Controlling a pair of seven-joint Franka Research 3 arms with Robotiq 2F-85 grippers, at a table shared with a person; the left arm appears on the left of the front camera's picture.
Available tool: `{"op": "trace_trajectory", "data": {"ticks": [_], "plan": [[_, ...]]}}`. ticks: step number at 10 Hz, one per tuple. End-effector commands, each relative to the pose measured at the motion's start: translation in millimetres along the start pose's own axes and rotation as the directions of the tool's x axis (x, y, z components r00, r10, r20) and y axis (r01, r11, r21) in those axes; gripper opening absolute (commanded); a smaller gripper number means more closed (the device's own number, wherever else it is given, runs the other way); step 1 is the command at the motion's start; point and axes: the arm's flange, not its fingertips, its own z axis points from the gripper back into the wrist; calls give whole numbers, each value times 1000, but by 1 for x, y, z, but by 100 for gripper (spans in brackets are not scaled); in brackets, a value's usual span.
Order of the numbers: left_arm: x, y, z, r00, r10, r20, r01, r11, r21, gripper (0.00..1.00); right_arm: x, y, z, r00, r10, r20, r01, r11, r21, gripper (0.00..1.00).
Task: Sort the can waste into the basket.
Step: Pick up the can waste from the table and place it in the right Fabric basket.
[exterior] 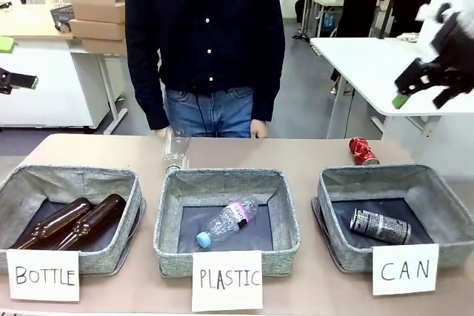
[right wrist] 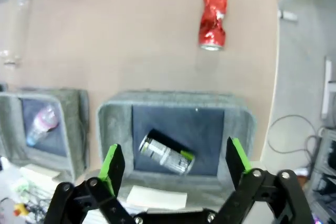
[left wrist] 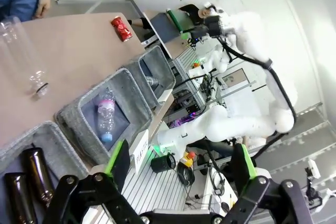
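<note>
The dark can (exterior: 380, 226) lay in the CAN basket (exterior: 441, 184); the dented red can (exterior: 363, 152) lay on the table behind that basket. The right gripper (right wrist: 171, 162) hovered above the basket, wide and empty; next it should probably reach for the red can.

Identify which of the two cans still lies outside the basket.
The dented red can, on the bare table behind the CAN basket; the dark can already lies inside it.

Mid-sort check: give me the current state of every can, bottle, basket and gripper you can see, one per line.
Dark grey-black drink can: lying inside the grey woven CAN basket.
Dented red can: on the table, outside the basket.
Clear plastic bottle with blue cap: lying in the PLASTIC basket.
Clear capless bottle: on the table.
Brown glass bottles: in the BOTTLE basket.
Left gripper: open, empty.
Right gripper: open, empty.
</note>
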Motion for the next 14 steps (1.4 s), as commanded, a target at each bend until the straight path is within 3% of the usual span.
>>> {"op": "trace_trajectory", "data": {"ticks": [1,4,7,9,14], "plan": [[-3,-1,0,1000,-17,-3,17,1000,7,100,98,-28,-72,994,-56,-92,58,998,21,100],[-3,-1,0,1000,-17,-3,17,1000,7,100,133,-53,-154,978,-186,-95,173,976,-133,100],[-3,-1,0,1000,-17,-3,17,1000,7,100,137,-72,-226,966,-254,-48,243,956,-165,100],[-3,-1,0,1000,-17,-3,17,1000,7,100,137,-79,-253,953,-293,-80,281,950,-135,100],[-3,-1,0,1000,-17,-3,17,1000,7,100,136,-78,-270,971,-193,-139,180,979,-101,100]]}}
